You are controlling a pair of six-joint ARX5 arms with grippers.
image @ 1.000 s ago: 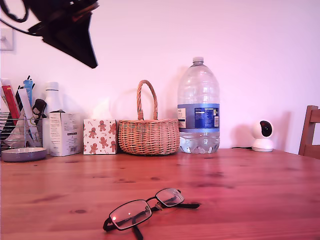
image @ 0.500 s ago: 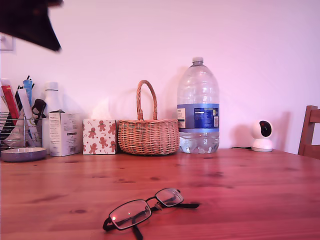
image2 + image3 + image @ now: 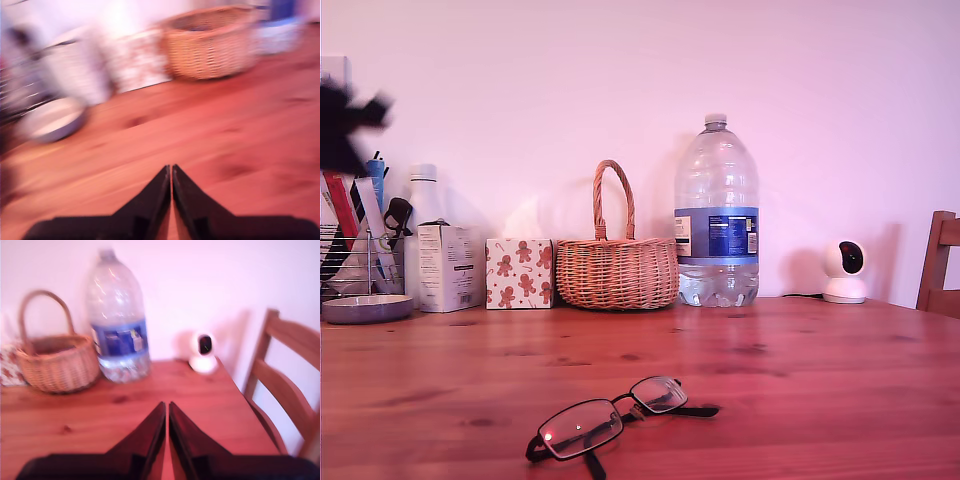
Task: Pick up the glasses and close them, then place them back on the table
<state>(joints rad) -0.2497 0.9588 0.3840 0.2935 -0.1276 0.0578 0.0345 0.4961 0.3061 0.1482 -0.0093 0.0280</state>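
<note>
**A:** What fills most of the scene?

**B:** A large reddish-brown wooden table with visible grain and dark knots, set against a pale wall. At the exterior view's right edge stands part of a brown wooden slatted chair.

**A:** What stands on the table?

**B:** Along the back, a tall clear plastic water bottle with a blue label. Just beside it, toward the exterior view's left, is a woven tan wicker basket with an arched handle. Further left come a small white box printed with gingerbread figures, a white carton with dark print, and a wire rack of pens behind a grey dish. A small round white camera sits toward the exterior view's right.

**A:** And the glasses?

**B:** The thin black metal-framed glasses with clear lenses lie on the table near the front, well apart from the back row. Nothing touches them. Their slim temple arms appear folded closed, not out.

**A:** Where are the hands?

**B:** My first hand has its dark jaws pressed together, holding nothing, above bare table; that view is blurred. My second hand is likewise closed to a narrow slit and empty, pointing toward the bottle and white camera. A blurred dark shape shows at the exterior view's left edge; it is my first hand.
</note>
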